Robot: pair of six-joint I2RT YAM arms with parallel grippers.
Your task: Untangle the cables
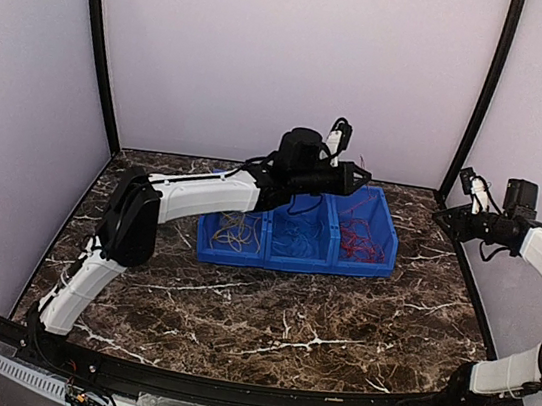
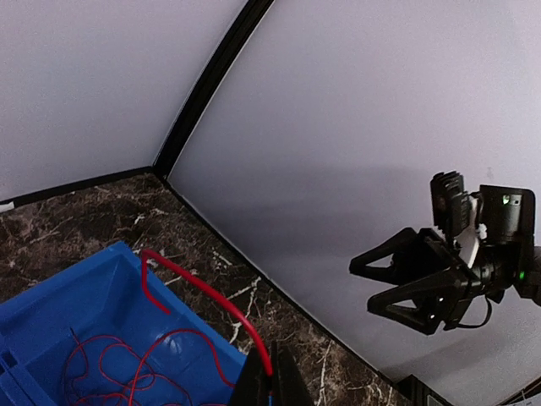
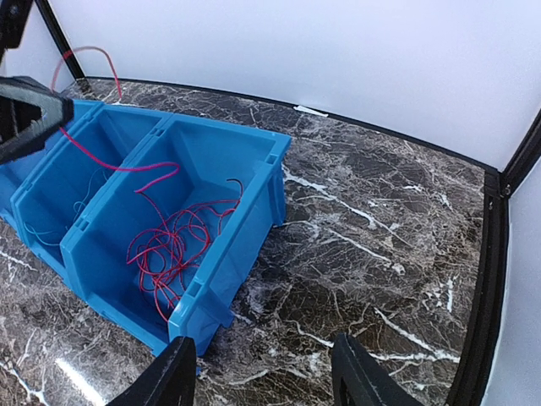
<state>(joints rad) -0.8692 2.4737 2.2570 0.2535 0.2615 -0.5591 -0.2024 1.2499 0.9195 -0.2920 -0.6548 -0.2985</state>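
**Left gripper holding 1 red strand above the right compartment**

Top view: a blue bin unit (image 1: pixel 293 260) with 3 compartments side by side stands at the far middle of the marble table (image 1: pixel 285 316). The left compartment holds yellow cables (image 1: pixel 237 229), the middle one blue cables (image 1: pixel 296 237), and the right one a loose tangle of red cables (image 1: pixel 357 237). The left arm reaches over the bin, and the left gripper (image 1: pixel 363 181) hangs above the right compartment's far edge. The right gripper (image 1: pixel 446 216) is in the air near the table's right edge, well apart from the bin.

Left wrist view: the left gripper (image 2: pixel 270 381) has its 2 fingers pressed together on 1 red strand (image 2: pixel 203 292). The strand arches up from the fingers and bends down over the bin wall (image 2: pixel 76 296) toward the tangle inside. Opposite, the right gripper (image 2: pixel 363 288) shows its jaws spread, with nothing between them.

Right wrist view: the right gripper (image 3: pixel 262 372) has its fingers (image 3: pixel 169 376) wide apart over bare marble beside the bin (image 3: pixel 245 211). The red tangle (image 3: pixel 169 245) lies on the compartment floor. The raised strand (image 3: pixel 118 165) runs from it to the left gripper (image 3: pixel 63 114) at the frame's left edge, and a free end loops above.
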